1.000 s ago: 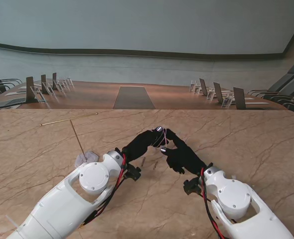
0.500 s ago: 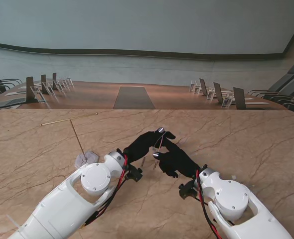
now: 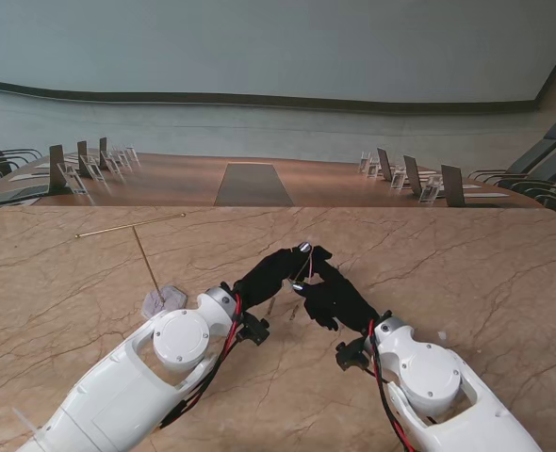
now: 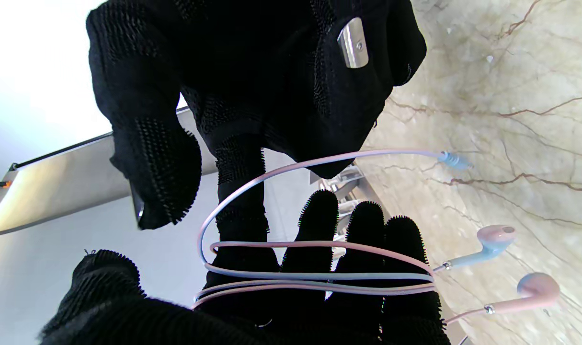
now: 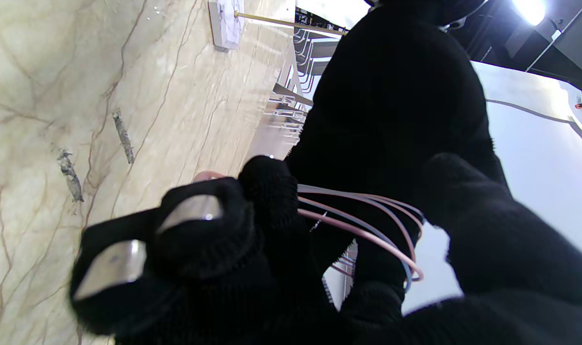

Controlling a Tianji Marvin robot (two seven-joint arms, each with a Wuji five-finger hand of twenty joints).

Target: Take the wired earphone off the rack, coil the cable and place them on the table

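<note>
The fingers of the left hand are wound with the earphone cable above the table's middle, the right hand beside it; coiling is judged underway, the loose plug end next to be wrapped.

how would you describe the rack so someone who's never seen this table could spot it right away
Start from the marble table and go to its left half, just beyond the white left forearm. There a small pale base carries the rack: a thin brass rod with a long crossbar on top. Nothing else there is a bare gold T; the earphone is off it, wound around the left hand.
</note>
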